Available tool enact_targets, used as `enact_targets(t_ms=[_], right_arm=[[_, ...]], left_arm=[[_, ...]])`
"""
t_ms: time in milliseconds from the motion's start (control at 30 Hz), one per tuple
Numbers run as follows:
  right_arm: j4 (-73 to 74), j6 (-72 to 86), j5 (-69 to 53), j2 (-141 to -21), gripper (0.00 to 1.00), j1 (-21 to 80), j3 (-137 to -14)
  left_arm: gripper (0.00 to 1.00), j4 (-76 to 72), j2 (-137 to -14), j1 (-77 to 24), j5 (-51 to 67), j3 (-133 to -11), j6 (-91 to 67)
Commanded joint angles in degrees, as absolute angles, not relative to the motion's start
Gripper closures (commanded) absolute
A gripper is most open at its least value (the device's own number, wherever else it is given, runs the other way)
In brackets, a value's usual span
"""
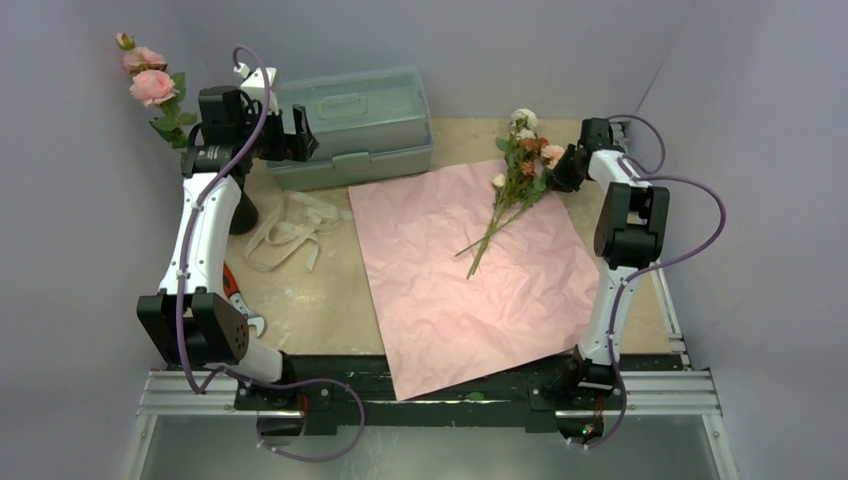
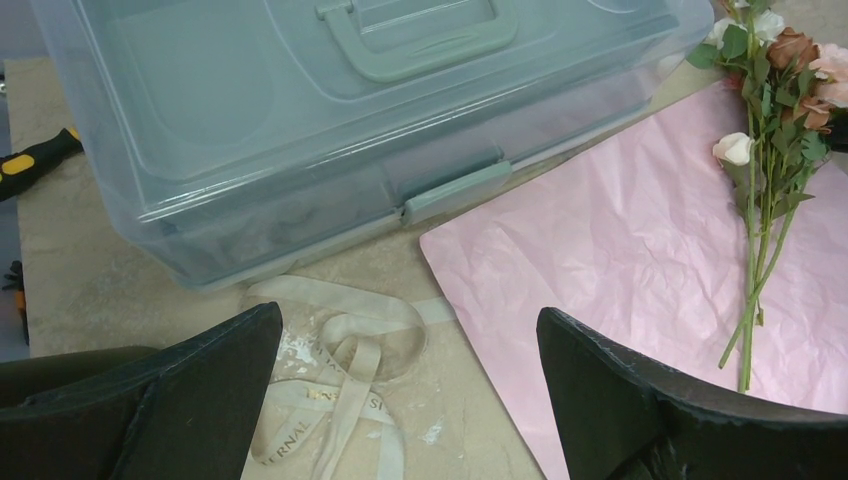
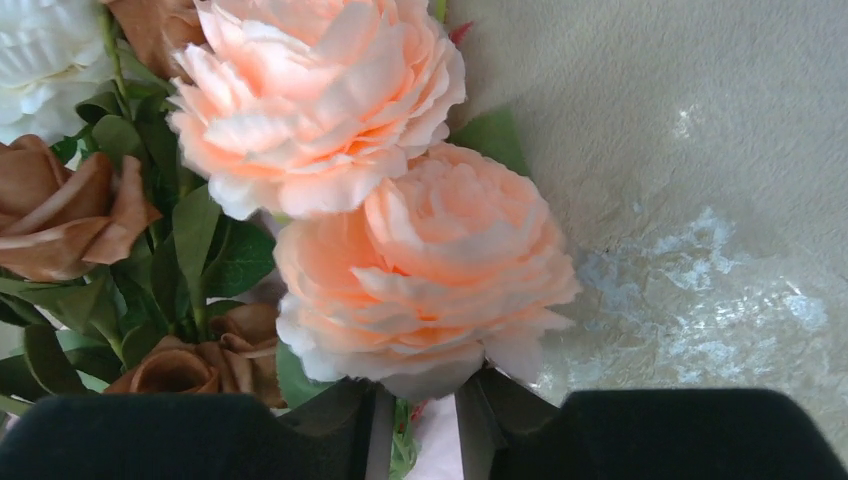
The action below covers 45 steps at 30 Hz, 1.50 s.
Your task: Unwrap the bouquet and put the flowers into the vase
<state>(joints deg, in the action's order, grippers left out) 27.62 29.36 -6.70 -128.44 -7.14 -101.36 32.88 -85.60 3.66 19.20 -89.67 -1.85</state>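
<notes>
Flowers (image 1: 520, 170) lying unwrapped on the pink paper (image 1: 450, 270), right tool (image 3: 460, 430) at the blooms.

The flowers are lying across the paper's upper right corner, stems pointing down-left and heads reaching onto the bench (image 1: 320, 300). The right tool is sitting at the base of the peach blooms with stems in its gap; whether it is clamping them cannot be told. The left tool (image 2: 407, 318) is hanging wide open, holding nothing, over the beige ribbon (image 2: 340, 360), whose print is showing "…RNAL". The vase (image 1: 244, 212) is standing mid-left, mostly hidden behind the left arm, with pink roses (image 1: 150, 85) showing above it at upper left.
</notes>
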Motion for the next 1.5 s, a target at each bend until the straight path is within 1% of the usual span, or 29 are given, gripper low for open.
enact_targets(t_ms=[0,67,167,300,533,700,767,833,933,967,1067,1200,1267,1333,1400,1467], right_arm=[[26.6,30.4,-5.1,-128.1,0.74,-7.2,-104.1],[26.7,30.7,-5.7,-127.3,0.81,-7.3,-104.2],[27.0,31.4,-7.0,-125.2,0.87,-7.5,-103.5],[27.2,31.5,-8.1,-120.9,1.00,-7.8,-102.8],[25.9,29.0,-10.6,-110.7,1.00,-8.0,-100.0],[22.5,26.3,-14.7,-102.8,1.00,-8.0,-97.2],[20.7,24.7,-18.8,-100.0,1.00,-8.0,-96.2],[17.5,23.7,-25.5,-97.0,1.00,-8.0,-94.7],[11.7,23.1,-35.4,-92.6,1.00,-7.6,-91.6],[10.2,23.7,-36.7,-91.3,1.00,-6.7,-90.9],[7.8,23.3,-39.0,-88.0,1.00,-3.6,-90.1],[4.4,24.6,-43.2,-85.6,1.00,0.4,-89.1],[1.7,26.3,-45.8,-84.6,1.00,2.9,-88.3],[-0.5,27.8,-47.0,-83.9,1.00,4.9,-87.4],[-2.7,29.2,-47.5,-83.3,1.00,7.0,-86.7],[-4.1,29.9,-47.5,-82.9,1.00,8.8,-86.4]], left_arm=[[0.00,32.8,-86.1,3.3,18.7,-92.4,-1.0],[0.00,32.7,-86.3,3.3,18.7,-92.5,-1.0],[0.00,32.7,-86.5,3.3,19.0,-92.7,-0.8],[0.00,32.8,-86.7,3.3,19.4,-93.2,-0.3],[0.00,32.5,-86.6,3.3,20.7,-94.0,-0.3],[0.00,31.1,-86.1,3.3,22.8,-94.2,-1.6],[0.00,30.6,-86.0,3.3,24.9,-94.8,-1.8],[0.00,30.1,-86.1,3.3,28.4,-95.4,-1.9],[0.01,28.8,-86.0,3.3,35.8,-96.3,-3.1],[0.02,28.0,-85.9,3.3,38.5,-96.2,-4.0],[0.03,23.0,-85.4,3.3,50.2,-95.3,-8.5],[0.10,5.7,-83.2,2.3,59.5,-89.0,-22.9],[0.15,-1.5,-83.1,0.6,61.8,-87.1,-27.9],[0.19,-1.9,-83.7,-3.3,62.8,-87.6,-28.5],[0.20,-1.4,-84.6,-6.4,62.5,-88.4,-28.9],[0.21,-4.6,-85.2,-9.1,62.3,-87.4,-32.5]])
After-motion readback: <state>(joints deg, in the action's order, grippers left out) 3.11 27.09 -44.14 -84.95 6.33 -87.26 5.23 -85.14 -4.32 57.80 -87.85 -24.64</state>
